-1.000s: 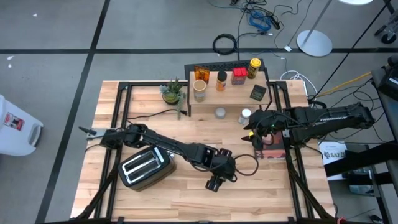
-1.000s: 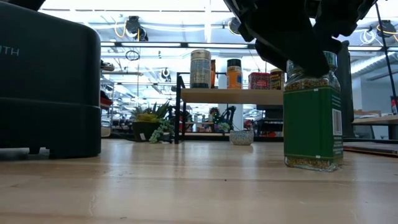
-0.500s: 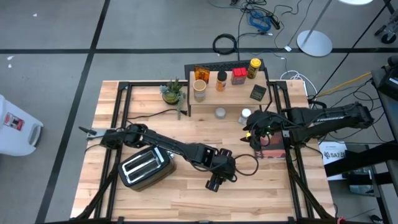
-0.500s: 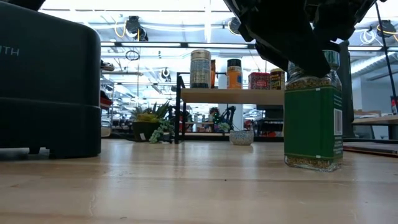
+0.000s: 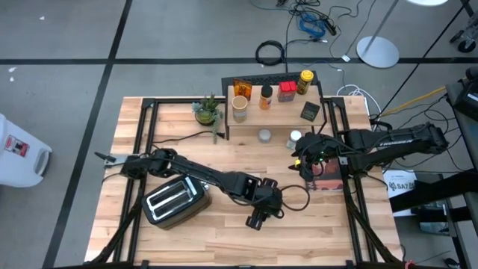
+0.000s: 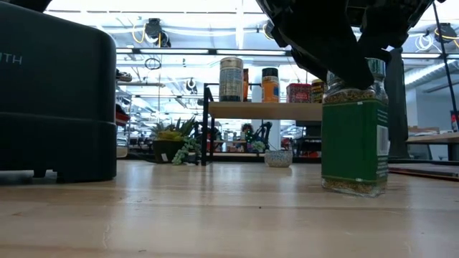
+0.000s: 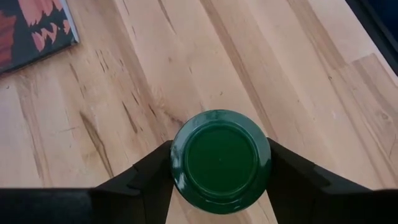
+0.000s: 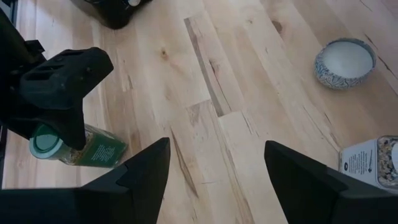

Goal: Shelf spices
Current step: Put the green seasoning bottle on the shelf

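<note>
Green jar with green cap, upright on the tabletop. Shelf, light wood top on black legs, on which 5 spices are stood; 1 more and a small bowl are set before it.

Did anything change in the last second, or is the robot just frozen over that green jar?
The left claw closed onto the green-lidded jar, fingers now against its lid, and the jar shifted slightly sideways in the low view. It stands upright on the table. The right claw hangs open where it was. The shelf, its jars and the toaster did not move.
</note>
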Robot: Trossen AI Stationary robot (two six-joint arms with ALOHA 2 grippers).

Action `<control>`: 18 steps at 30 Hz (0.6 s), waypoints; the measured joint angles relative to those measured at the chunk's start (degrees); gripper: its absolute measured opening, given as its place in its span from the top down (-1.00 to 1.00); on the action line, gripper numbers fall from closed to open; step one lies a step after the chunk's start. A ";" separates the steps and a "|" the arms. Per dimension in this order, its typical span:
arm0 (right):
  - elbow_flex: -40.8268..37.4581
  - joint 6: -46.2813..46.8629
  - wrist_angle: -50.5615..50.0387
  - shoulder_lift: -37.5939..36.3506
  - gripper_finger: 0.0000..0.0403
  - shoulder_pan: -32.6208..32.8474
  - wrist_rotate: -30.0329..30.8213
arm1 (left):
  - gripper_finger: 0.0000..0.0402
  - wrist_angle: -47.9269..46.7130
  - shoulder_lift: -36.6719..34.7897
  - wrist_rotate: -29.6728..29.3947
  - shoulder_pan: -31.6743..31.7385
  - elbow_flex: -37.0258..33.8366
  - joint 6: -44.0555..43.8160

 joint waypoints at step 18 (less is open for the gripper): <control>0.00 0.03 -1.01 -0.02 -0.24 0.00 0.00 | -0.05 -1.58 -3.39 -3.00 -0.20 -0.07 -0.15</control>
